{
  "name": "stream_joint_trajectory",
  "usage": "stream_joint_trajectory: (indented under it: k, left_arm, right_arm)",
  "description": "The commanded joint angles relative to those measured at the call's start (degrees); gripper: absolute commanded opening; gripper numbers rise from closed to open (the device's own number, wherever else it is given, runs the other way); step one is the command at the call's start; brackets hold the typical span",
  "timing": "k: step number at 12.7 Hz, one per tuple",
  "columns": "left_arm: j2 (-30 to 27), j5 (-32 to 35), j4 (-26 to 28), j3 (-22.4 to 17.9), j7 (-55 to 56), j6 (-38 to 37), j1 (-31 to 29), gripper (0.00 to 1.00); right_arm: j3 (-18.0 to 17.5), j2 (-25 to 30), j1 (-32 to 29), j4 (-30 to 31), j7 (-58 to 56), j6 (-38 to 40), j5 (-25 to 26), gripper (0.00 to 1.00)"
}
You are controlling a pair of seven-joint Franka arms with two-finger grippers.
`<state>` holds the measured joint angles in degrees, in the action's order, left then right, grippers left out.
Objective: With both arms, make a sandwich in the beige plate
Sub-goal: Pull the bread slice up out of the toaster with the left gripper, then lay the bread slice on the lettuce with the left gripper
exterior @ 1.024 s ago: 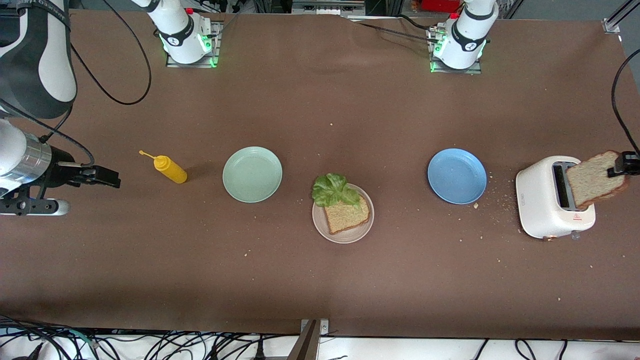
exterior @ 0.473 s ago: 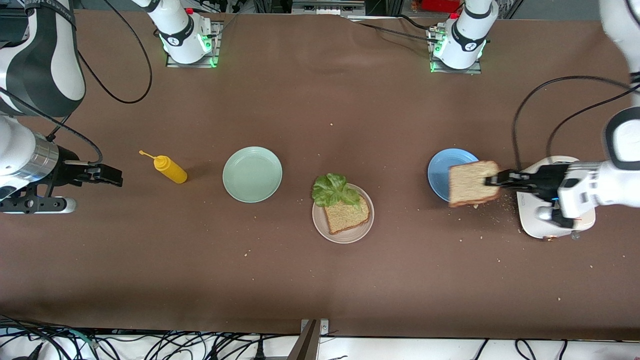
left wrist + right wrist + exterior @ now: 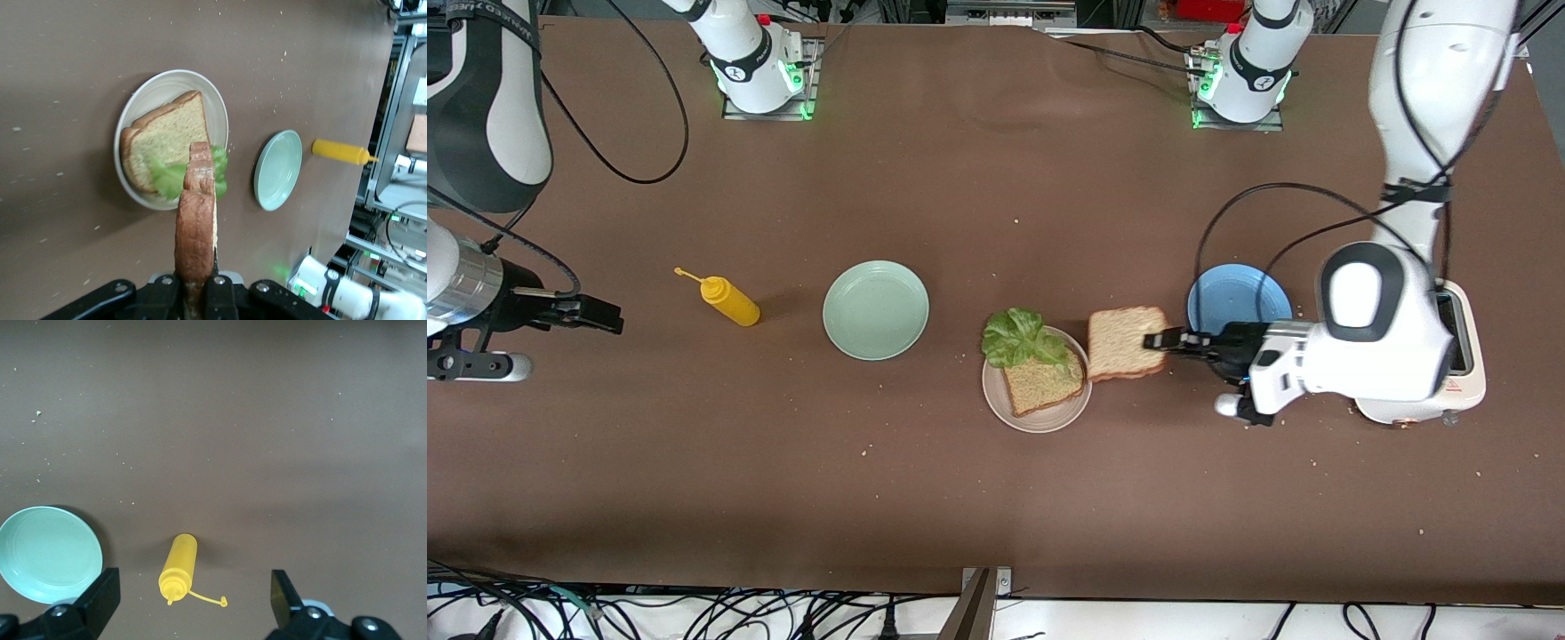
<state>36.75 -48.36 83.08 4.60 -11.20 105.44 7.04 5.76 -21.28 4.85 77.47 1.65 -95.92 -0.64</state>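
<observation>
Brown matting is covering the long table point(image 3: 978, 498), scattered with crumbs. From the front camera, the beige plate point(image 3: 1040, 418) is sitting near the middle, carrying one bread slice point(image 3: 1045, 384) with a lettuce leaf point(image 3: 1021, 338) overlapping its edge toward the robots' bases. The left gripper point(image 3: 1161, 340) is clamping a second bread slice point(image 3: 1127, 343) by its edge, holding it over the table just beside the plate, between it and the blue plate point(image 3: 1232, 298); a white toaster point(image 3: 1467, 356) is standing at the left arm's end, mostly hidden by the arm. Toward the right arm's end, a mint-green plate point(image 3: 875, 309) and a yellow squeeze bottle point(image 3: 729, 300) are lying well apart from the right gripper point(image 3: 609, 316), which is waiting over bare table. Through the left wrist view, the held slice point(image 3: 197, 227) is showing edge-on, pinched at its crust — the plate point(image 3: 143, 107), bread and lettuce lying underneath. Through the right wrist view, the fingers point(image 3: 100, 597) are standing wide apart, empty, over the bottle point(image 3: 179, 568) and green plate point(image 3: 48, 552).
</observation>
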Motion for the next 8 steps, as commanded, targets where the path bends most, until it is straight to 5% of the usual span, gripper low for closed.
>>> stream_joint_trajectory:
  k: [1,8]
  left_arm:
    - [2.1,-3.7,-1.6,-0.8,5.6,6.9,4.5,0.00]
    - [5.3,-9.3,-0.7,-0.8,5.1,17.0,11.3,0.00]
  right_arm:
    - [-0.3,1.5,-0.8,1.2,0.7,-0.7,0.7,1.00]
    - [-0.2,1.7,-0.8,-0.3,3.5,-0.7,0.9,1.00]
